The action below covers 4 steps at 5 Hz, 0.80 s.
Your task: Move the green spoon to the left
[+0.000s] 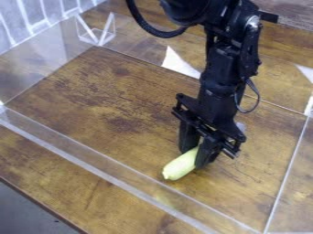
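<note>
My pincer clenched on the green spoon; handle end pokes out low over the tabletop, right of centre. Grip looks off-centre. Best to lift a little, keep the wrist vertical, travel left slowly, no swinging.

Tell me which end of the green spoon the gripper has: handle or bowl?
Neither is settled. The gripper is shut on the green spoon at its upper end; the yellow-green handle sticks out below-left. The bowl is hidden behind the fingers.

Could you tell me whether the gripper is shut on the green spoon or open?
Shut on it: the fingers close around the spoon's upper end, its yellow-green handle sticking out below the gripper.
</note>
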Each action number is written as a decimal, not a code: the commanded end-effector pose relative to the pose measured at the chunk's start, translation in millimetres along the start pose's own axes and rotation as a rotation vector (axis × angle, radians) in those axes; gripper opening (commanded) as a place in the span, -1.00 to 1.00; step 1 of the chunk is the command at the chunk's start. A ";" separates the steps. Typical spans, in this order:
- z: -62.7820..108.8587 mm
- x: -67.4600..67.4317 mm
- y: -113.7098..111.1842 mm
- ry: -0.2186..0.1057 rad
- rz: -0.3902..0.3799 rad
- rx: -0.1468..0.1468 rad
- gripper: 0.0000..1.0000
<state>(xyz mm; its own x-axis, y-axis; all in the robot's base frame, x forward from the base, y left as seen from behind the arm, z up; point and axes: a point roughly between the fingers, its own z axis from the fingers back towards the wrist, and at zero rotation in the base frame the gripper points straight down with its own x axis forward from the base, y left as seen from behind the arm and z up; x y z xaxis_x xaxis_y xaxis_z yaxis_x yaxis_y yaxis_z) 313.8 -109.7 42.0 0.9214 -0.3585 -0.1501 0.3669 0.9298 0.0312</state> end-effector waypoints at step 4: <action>54.0 -17.8 29.8 -0.134 0.114 0.037 -1.00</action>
<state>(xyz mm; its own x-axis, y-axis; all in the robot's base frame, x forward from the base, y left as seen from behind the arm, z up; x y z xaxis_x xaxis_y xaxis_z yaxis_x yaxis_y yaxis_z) 309.2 -85.0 67.2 0.9551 -0.2744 -0.1121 0.2834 0.9561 0.0741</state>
